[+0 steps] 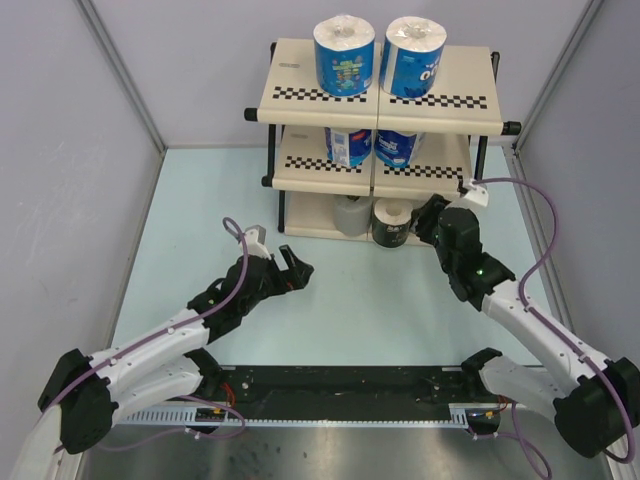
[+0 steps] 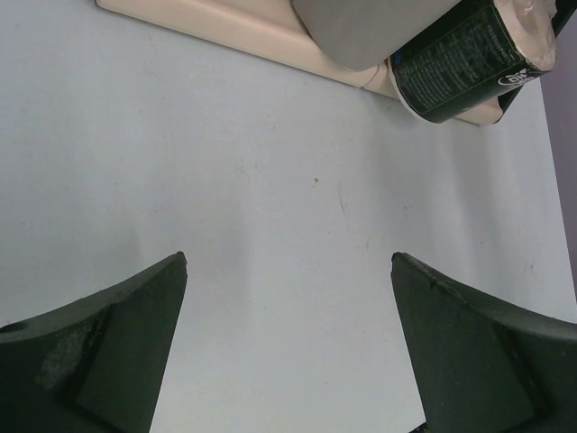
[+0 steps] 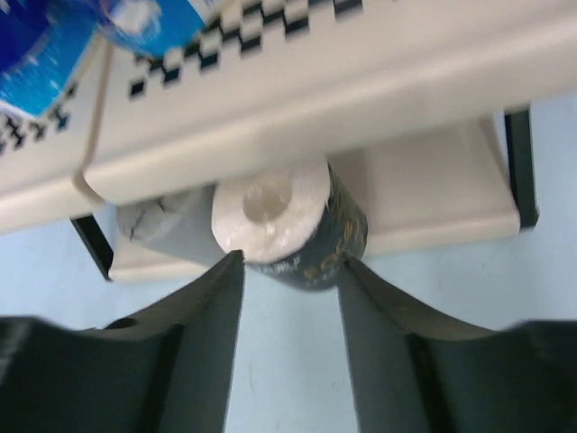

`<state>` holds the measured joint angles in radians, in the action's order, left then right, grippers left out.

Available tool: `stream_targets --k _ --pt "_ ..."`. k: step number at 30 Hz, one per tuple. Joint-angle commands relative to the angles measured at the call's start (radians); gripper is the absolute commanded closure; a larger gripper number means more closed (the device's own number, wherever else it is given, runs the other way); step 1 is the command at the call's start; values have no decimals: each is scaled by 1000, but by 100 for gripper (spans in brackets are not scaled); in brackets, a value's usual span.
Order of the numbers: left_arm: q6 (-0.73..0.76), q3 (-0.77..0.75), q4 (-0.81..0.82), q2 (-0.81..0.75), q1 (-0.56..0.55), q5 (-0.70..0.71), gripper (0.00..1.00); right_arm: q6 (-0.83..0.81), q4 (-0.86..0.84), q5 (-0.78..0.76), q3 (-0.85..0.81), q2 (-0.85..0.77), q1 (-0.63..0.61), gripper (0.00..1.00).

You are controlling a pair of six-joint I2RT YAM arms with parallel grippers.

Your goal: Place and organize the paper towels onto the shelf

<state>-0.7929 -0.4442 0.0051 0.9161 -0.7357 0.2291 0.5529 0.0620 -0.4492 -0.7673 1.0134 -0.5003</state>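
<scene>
The shelf stands at the back. Two blue-wrapped paper towels stand on its top board, and two more on the middle board. On the bottom board the plain grey roll stands next to the dark-wrapped roll. My right gripper is closing, its tips just in front of the dark roll, one on each side. My left gripper is open and empty over the table, well short of the shelf.
The left wrist view shows the bottom board with the grey roll and the dark roll on it. Grey walls close in the pale blue table. A black rail runs along the near edge.
</scene>
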Motion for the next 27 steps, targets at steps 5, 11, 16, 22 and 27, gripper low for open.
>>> stream_targets --k 5,11,16,22,27 --pt "0 13 24 -2 -2 -14 0 77 114 156 97 25 -3 90" --pt "-6 21 3 -40 -2 -11 0 88 -5 150 95 146 -24 100" --pt "-11 21 -28 -65 -2 -7 0 107 -143 87 97 261 -34 100" --pt "-3 6 -56 -75 -2 -16 0 110 -281 0 91 373 -40 100" --pt "0 1 -70 -85 -2 -14 0 85 -320 -63 60 430 -55 100"
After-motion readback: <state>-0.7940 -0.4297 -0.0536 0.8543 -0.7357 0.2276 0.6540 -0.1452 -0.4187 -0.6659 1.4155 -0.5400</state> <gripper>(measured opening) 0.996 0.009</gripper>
